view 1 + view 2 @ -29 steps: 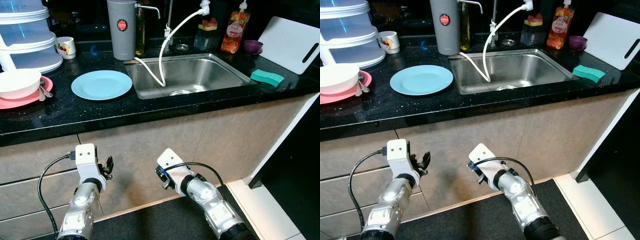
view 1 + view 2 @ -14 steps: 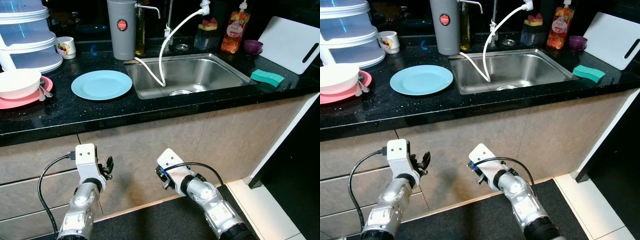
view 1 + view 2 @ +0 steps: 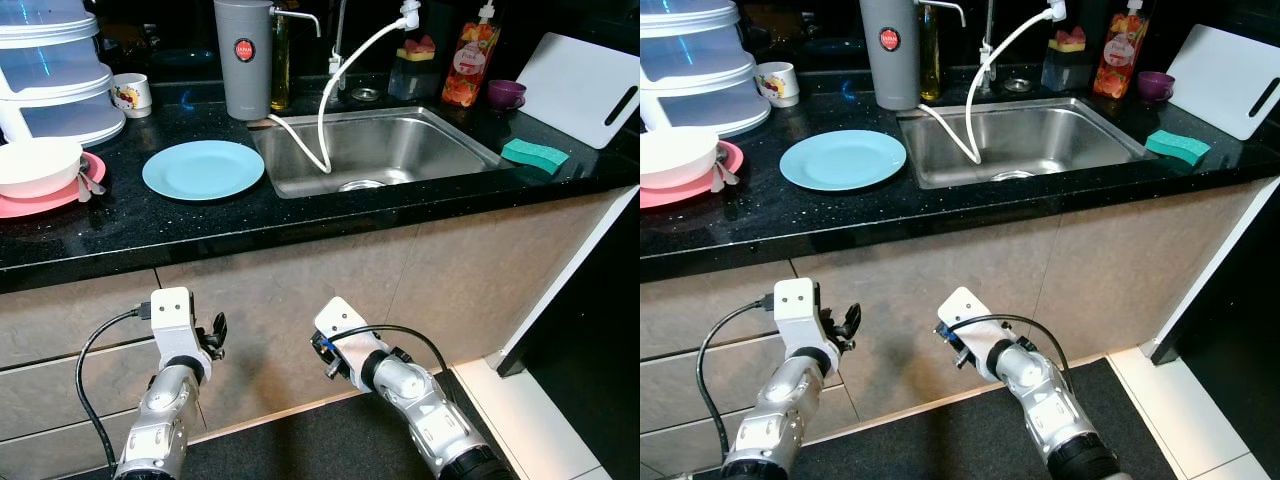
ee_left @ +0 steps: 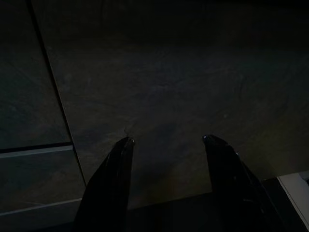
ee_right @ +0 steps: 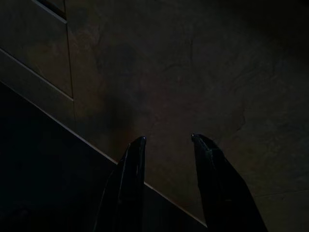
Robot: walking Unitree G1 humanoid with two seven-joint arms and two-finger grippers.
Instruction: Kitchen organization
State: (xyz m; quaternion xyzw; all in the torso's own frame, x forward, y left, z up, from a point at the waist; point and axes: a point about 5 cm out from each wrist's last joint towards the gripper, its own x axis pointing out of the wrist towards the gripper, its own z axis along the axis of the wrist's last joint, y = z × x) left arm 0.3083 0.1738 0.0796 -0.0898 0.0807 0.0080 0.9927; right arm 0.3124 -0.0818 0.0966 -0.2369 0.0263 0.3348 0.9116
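Observation:
A light blue plate lies on the black counter left of the steel sink. At the far left a white bowl rests on a pink plate with spoons beside it. A green sponge sits right of the sink. Both arms hang low in front of the beige cabinet front, below the counter. My left gripper is open with nothing between its fingers. My right gripper is open too and faces the cabinet panel near the dark floor mat.
A grey canister, a mug, a stacked white container, a soap bottle, a purple cup and a white cutting board line the counter's back. A white hose hangs into the sink.

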